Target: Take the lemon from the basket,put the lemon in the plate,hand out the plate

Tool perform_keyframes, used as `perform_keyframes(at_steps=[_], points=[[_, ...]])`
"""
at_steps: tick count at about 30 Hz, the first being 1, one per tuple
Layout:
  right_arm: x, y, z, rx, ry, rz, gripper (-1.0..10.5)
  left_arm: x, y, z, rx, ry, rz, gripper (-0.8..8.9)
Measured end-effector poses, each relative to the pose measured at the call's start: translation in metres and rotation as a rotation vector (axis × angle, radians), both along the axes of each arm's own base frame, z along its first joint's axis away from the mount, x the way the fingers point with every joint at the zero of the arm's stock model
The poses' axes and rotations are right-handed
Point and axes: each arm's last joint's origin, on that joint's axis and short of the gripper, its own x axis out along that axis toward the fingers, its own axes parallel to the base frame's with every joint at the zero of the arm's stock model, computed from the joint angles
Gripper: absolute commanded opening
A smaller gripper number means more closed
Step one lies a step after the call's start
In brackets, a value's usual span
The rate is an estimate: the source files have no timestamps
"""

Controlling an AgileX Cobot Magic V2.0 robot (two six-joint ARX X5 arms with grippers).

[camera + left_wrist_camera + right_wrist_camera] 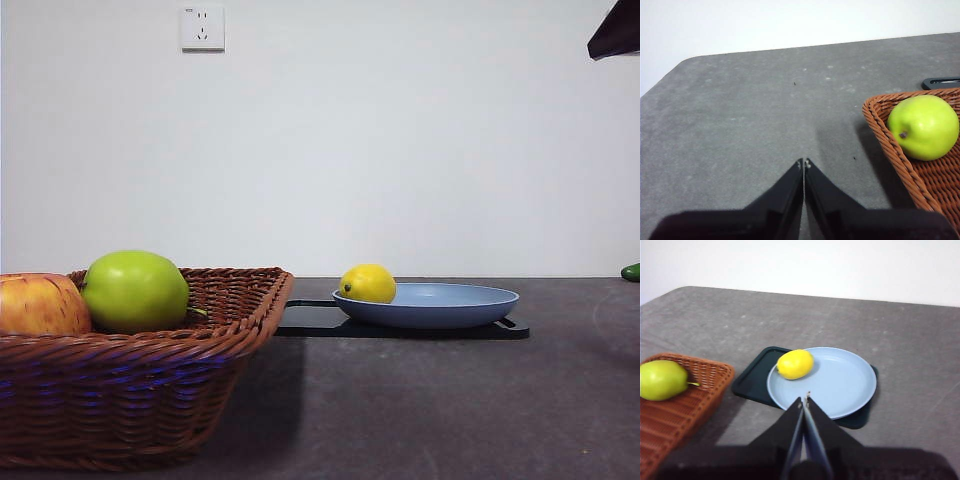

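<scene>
Where you look across the grey speckled table point(450, 400), a white wall with a socket point(202, 28) closes the room. Lemon point(368, 283): lying in the blue plate point(440, 305), at its rim nearest the basket point(140, 400); plate resting on a black tray point(400, 328). Basket: green apple point(135, 291) and red-yellow apple point(40, 304); the red one shows only from the front. Left gripper point(804, 162): jaws together, empty, over bare table beside the basket. Right gripper point(805, 399): jaws together, empty, high up, short of the plate and to its right.
</scene>
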Motion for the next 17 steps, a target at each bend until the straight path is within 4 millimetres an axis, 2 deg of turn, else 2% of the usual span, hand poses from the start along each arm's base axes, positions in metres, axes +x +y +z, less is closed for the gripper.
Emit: perform_keyframes(at_steps=[5,7,13,17], points=[[-0.008,-0.021,0.002,-0.035,-0.088,-0.069,0.0,0.0,0.0,0.0,0.0,0.0,0.0,0.09],[-0.01,-0.031,-0.005,-0.01,-0.126,-0.082,0.0,0.0,0.0,0.0,0.0,0.001,0.0,0.09],[-0.004,-0.049,-0.066,-0.004,-0.045,-0.085,0.0,0.0,0.0,0.0,0.0,0.001,0.0,0.09],[-0.005,-0.056,-0.09,0.004,-0.036,-0.11,0.0,0.0,0.0,0.0,0.0,0.0,0.0,0.09]])
